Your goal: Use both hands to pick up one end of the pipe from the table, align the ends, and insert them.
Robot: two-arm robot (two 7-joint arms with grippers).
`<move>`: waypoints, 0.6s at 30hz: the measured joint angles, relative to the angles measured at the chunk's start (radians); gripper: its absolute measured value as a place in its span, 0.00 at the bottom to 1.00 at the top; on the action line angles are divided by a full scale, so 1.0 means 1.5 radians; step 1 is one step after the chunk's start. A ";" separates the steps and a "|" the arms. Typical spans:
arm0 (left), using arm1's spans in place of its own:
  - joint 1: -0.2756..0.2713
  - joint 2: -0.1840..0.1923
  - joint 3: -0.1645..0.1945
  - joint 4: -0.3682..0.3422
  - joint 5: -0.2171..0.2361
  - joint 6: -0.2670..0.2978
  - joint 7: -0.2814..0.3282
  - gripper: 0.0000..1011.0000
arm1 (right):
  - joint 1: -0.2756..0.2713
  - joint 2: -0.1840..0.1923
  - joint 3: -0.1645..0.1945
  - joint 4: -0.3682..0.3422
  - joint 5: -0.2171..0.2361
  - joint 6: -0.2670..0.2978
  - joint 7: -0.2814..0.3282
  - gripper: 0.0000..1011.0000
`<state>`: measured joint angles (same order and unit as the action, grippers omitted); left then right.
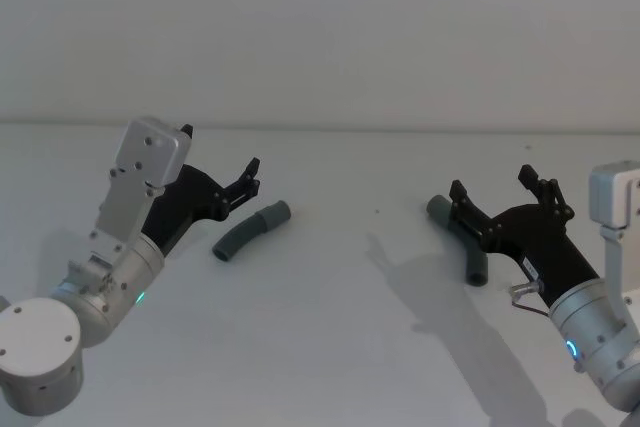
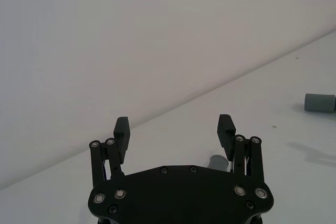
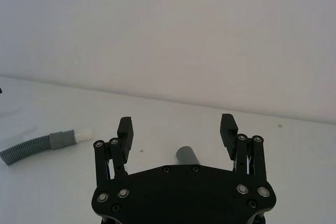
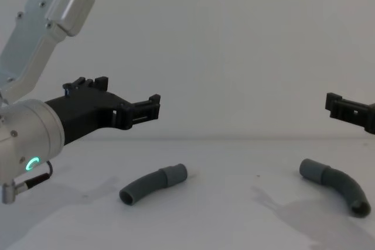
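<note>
Two short, curved, dark grey ribbed hose pieces lie well apart on the plain white table (image 1: 330, 347). The left piece (image 1: 245, 237) runs from 8 to 2 o'clock, with its smooth grey cuff (image 1: 278, 213) at the 2 o'clock end. The right piece (image 1: 474, 259) carries its plain cuff (image 1: 438, 209) at 10 o'clock and bends toward 6. Two black two-finger grippers hang above them — the left gripper (image 1: 220, 150) and the right gripper (image 1: 492, 182) — each with jaws spread wide, holding nothing.

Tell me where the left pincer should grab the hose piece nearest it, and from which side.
Probably the ribbed section just behind the smooth cuff, coming down from above with the open left pincer across its width. It lies flat on the table, and the cuff should stay free for insertion.
</note>
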<state>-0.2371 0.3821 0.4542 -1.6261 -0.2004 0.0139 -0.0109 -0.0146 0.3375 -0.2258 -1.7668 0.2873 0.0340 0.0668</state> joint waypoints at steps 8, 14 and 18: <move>0.000 0.000 0.000 0.000 0.000 0.000 0.000 0.99 | 0.000 0.000 0.000 0.000 0.000 0.000 0.000 0.99; 0.000 0.000 0.000 0.000 0.000 0.000 0.000 0.99 | 0.000 0.000 0.000 0.000 0.000 0.000 0.000 0.99; 0.000 0.000 0.000 0.000 0.000 0.000 0.000 0.99 | 0.000 0.000 0.000 0.000 0.000 0.000 0.000 0.99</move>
<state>-0.2371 0.3821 0.4542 -1.6262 -0.2004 0.0139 -0.0109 -0.0146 0.3375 -0.2259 -1.7667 0.2874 0.0341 0.0668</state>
